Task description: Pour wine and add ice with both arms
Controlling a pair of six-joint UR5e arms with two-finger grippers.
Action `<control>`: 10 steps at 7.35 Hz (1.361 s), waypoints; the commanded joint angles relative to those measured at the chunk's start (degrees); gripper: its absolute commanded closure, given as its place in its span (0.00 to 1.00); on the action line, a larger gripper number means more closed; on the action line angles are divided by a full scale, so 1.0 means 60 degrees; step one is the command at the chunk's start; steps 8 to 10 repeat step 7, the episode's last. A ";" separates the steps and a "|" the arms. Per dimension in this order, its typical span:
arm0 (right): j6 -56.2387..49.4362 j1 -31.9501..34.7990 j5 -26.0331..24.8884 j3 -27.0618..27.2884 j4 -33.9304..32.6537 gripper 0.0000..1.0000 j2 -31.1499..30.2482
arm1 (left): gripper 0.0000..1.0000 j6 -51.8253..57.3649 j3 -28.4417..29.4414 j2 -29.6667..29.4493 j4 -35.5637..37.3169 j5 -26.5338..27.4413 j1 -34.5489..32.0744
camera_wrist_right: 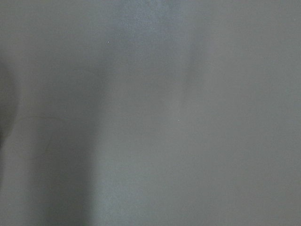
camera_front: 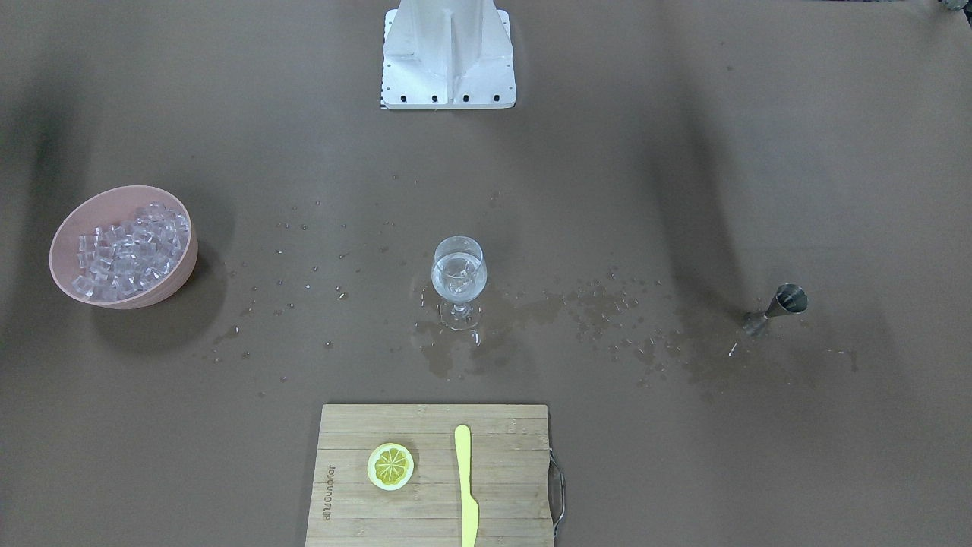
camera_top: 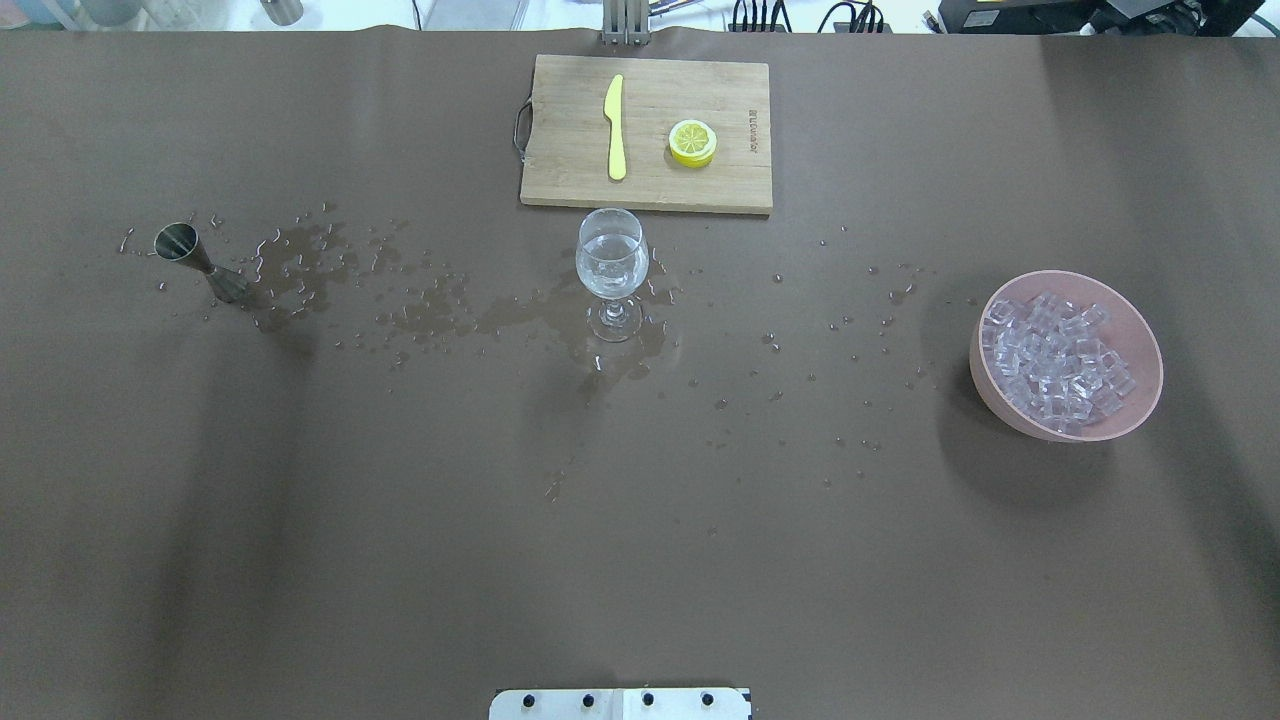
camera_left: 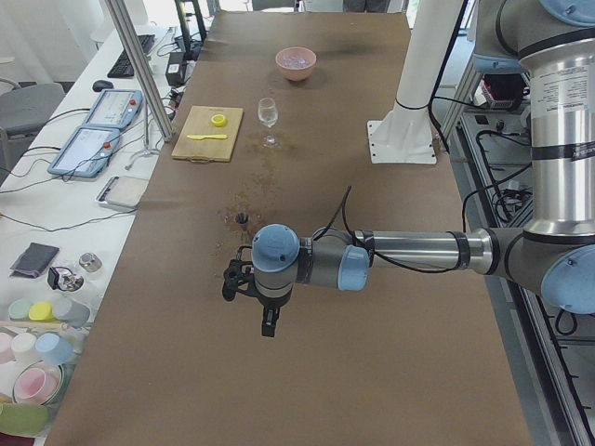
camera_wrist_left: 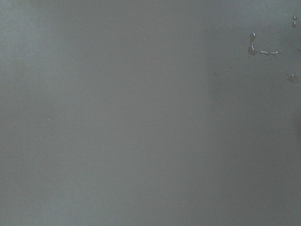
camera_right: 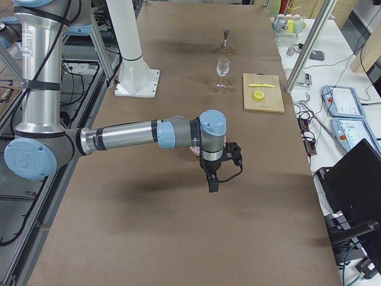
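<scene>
A stemmed glass (camera_front: 459, 277) (camera_top: 611, 265) stands upright mid-table and holds clear wine; what look like a few cubes sit in it. The ice (camera_front: 129, 251) (camera_top: 1058, 358) is heaped in a pink bowl (camera_front: 178, 279) (camera_top: 1000, 405). A steel jigger (camera_front: 778, 308) (camera_top: 195, 258) stands on the other side. My left gripper (camera_left: 268, 325) hangs above bare table, short of the jigger (camera_left: 243, 219). My right gripper (camera_right: 212, 186) hangs above bare table, in front of the bowl. I cannot tell whether either is open or shut.
A wooden cutting board (camera_top: 560, 175) (camera_front: 342, 456) with a lemon slice (camera_top: 692, 142) and a yellow knife (camera_top: 615, 125) lies beyond the glass. Spilled drops (camera_top: 330, 260) wet the brown table between jigger and glass. The white pedestal (camera_front: 449, 57) stands at the robot's side.
</scene>
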 commanded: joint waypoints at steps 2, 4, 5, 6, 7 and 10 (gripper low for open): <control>0.0014 0.0000 0.0000 0.0125 0.0000 0.00 -0.0022 | 0.02 0.0000 0.0001 0.0011 -0.0002 0.0002 0.0002; 0.0000 0.0000 0.0015 0.0184 0.0000 0.00 -0.0036 | 0.02 0.0000 -0.0028 0.0128 -0.0002 -0.0027 0.0002; 0.0000 0.0000 0.0015 0.0184 0.0000 0.00 -0.0036 | 0.02 0.0000 -0.0014 0.0128 -0.0017 -0.0027 0.0002; 0.0000 0.0000 0.0015 0.0199 0.0000 0.00 -0.0036 | 0.02 0.0000 -0.0028 0.0128 -0.0017 -0.0027 0.0002; 0.0000 0.0000 0.0015 0.0199 0.0000 0.00 -0.0036 | 0.02 0.0000 -0.0014 0.0128 -0.0017 -0.0027 -0.0013; 0.0000 0.0000 0.0015 0.0199 0.0000 0.00 -0.0036 | 0.02 0.0000 -0.0014 0.0128 -0.0017 -0.0027 -0.0013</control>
